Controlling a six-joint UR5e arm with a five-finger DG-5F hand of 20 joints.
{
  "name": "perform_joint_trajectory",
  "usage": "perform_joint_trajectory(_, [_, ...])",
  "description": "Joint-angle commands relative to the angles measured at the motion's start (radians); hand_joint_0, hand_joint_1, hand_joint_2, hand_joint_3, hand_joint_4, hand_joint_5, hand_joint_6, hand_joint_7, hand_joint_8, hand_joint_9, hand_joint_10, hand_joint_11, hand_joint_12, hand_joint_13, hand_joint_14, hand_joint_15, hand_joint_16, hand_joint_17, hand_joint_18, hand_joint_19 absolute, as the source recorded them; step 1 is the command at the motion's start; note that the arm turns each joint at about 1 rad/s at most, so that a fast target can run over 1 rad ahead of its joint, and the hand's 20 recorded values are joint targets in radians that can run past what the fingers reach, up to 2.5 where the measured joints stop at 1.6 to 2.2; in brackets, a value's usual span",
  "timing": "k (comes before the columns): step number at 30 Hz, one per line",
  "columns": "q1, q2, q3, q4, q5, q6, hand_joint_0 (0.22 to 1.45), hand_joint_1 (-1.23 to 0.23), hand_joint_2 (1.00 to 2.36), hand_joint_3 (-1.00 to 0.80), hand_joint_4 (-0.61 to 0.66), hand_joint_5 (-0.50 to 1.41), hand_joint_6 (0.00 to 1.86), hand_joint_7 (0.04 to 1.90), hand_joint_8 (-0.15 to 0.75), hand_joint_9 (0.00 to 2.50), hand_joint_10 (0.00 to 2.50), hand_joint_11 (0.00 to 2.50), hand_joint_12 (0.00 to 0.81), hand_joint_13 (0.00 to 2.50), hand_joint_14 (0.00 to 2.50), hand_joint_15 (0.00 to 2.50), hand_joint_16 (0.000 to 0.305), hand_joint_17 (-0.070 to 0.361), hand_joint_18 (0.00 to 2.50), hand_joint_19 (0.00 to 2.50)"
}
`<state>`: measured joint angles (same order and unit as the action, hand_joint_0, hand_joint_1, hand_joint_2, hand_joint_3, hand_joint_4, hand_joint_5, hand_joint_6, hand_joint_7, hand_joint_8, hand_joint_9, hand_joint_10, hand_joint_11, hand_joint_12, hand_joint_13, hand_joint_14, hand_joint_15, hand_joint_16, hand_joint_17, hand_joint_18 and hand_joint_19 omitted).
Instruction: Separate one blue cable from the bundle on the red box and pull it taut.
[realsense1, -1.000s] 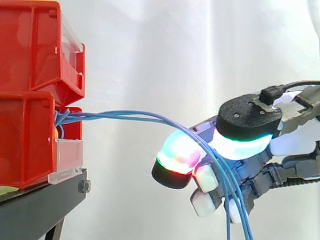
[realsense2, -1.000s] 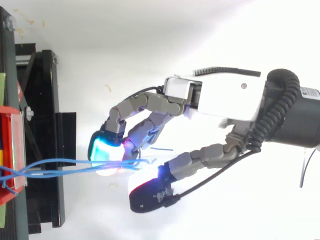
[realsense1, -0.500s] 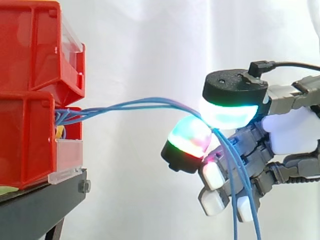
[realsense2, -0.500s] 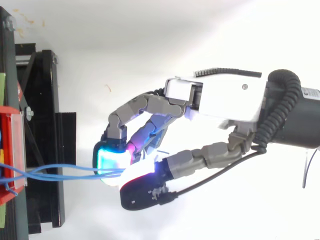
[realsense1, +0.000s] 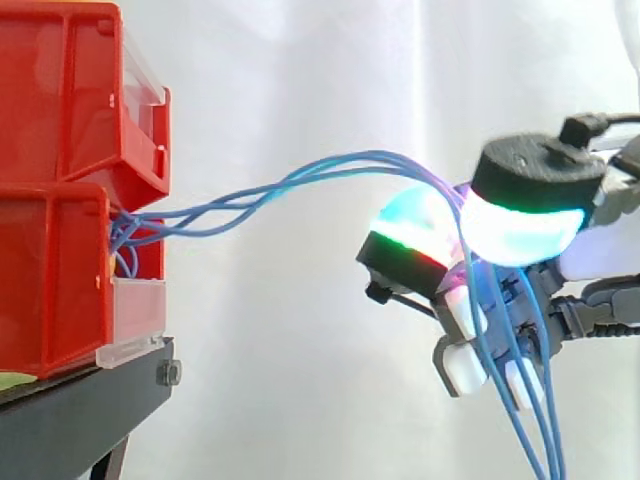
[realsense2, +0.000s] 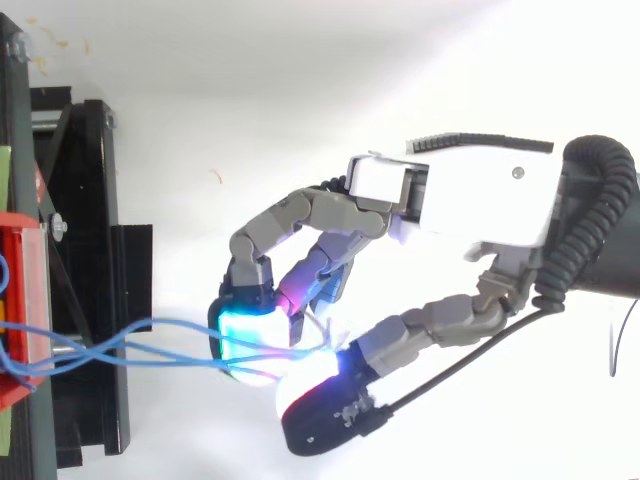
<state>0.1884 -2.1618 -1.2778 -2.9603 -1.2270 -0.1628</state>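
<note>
Red bins (realsense1: 55, 280): stood stacked at the left on the black stand (realsense1: 80, 410), exactly where they had been half a second before.

Blue cables (realsense1: 300, 178): came out of the gap between the two bins and ran right to my hand. They arched higher than before, rising in a hump to my pads. Near the bins they hung looser and crossed one another, where earlier they had lain almost side by side. None was drawn straight, and none stood clear of the others.

My hand (realsense2: 470, 200): had drawn further right, away from the bins, and sat a little higher in the side view. My fingers were curled and my thumb pressed against a glowing fingertip (realsense1: 410, 228), clamped on the blue cables where they passed between the pads. Past the pinch the strands dropped steeply across my lower fingers.

Hard to make out: I could not tell how many strands were truly caught between the pads and how many merely lay over them, as the glow washed out that spot from above.

Hidden or cut off: the cables' fixed ends lay out of sight inside the bins, their loose ends ran off the bottom of the side view, and my wrist ran off its right edge.
</note>
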Motion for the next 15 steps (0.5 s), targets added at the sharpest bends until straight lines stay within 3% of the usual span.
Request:
perform_joint_trajectory(1, [0.000,0.000,0.000,-0.002,0.000,-0.001,0.77,-0.94,1.00,-0.50,0.10,-0.19,0.94,1.07,0.337,0.87,0.01,0.63,0.367,0.94,0.01,0.44,0.040,0.090,0.98,0.42])
perform_joint_trajectory(7, [0.000,0.000,0.000,-0.002,0.000,0.000,0.54,-0.78,1.00,-0.50,0.17,-0.17,0.93,1.10,0.373,0.90,0.01,0.60,0.386,0.95,0.01,0.46,0.044,0.099,0.99,0.46])
perform_joint_trajectory(15, [0.000,0.000,0.000,0.000,0.000,-0.001,0.49,-0.57,1.00,-0.50,0.18,-0.15,0.90,1.12,0.390,0.92,0.01,0.58,0.405,0.96,0.01,0.46,0.049,0.110,1.02,0.49])
